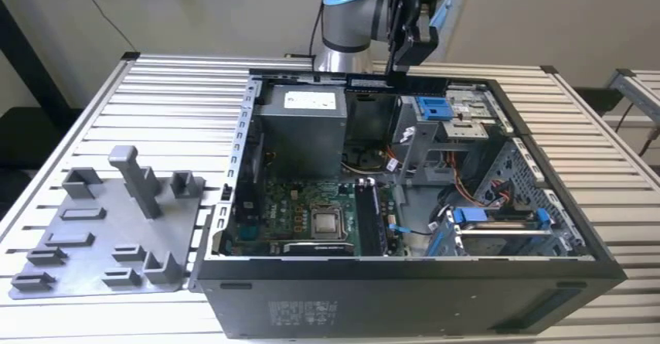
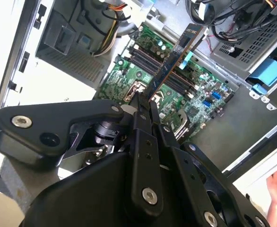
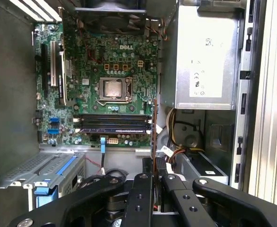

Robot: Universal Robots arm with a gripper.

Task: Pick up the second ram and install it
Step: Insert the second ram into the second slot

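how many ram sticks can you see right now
1: the second ram, held by the gripper above the open case. Another may already sit in the black slots; I can't tell.

Open computer case [image 1: 413, 298] on slatted bench [image 1: 175, 89]
Green motherboard [image 1: 299, 212] and power supply [image 1: 301, 124] lie below the claw [image 1: 400, 67]; grey fixture plate [image 1: 103, 228] well apart.

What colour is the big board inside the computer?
Green; the motherboard shows best in the first wrist view.

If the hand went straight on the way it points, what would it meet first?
Probably the motherboard by the memory slots, with the second ram it holds touching first; depth is unclear.
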